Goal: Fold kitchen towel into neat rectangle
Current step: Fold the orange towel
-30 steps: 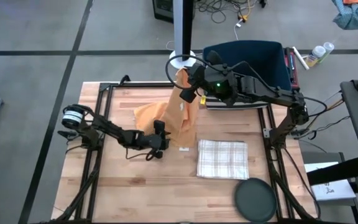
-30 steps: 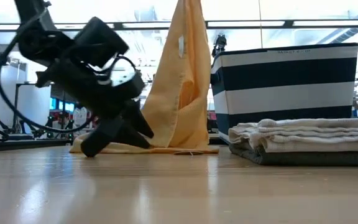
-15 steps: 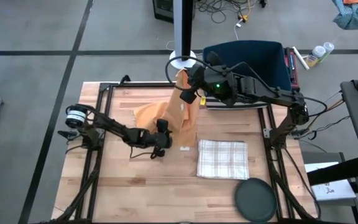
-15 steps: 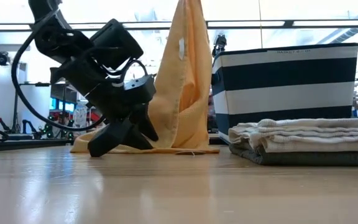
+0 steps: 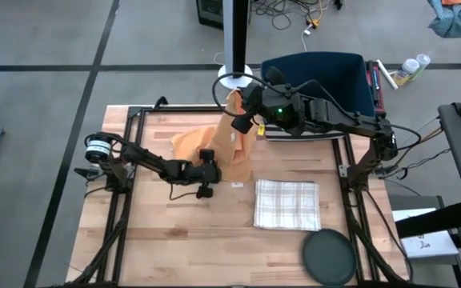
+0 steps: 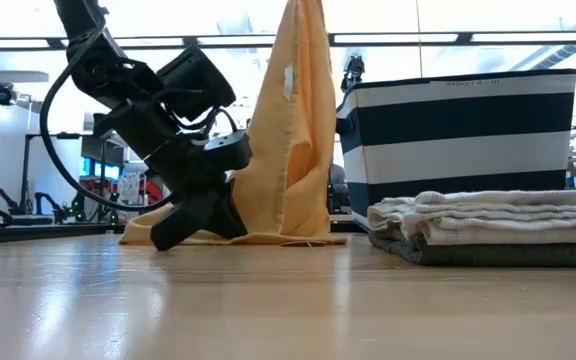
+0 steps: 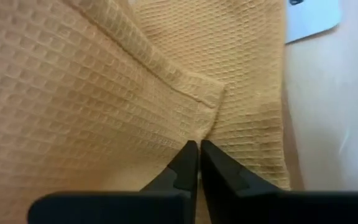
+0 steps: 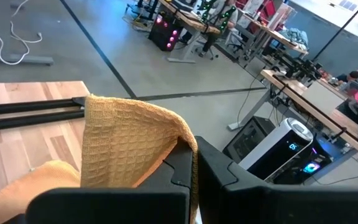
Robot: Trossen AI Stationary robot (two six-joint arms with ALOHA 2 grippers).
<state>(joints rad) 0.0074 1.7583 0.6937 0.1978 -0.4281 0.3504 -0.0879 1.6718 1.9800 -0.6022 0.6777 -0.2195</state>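
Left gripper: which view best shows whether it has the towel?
Left wrist view: the fingers meet, pinching a fold of the yellow towel. The high view shows the left gripper at the towel's edge, grip hidden. The low view shows it low by the hanging cloth. The right wrist view misses it.

towel (image 5: pixel 232 142) left of folded towels (image 5: pixel 286 204), basket (image 5: pixel 326 76) behind; disc (image 5: pixel 328 258) nearest
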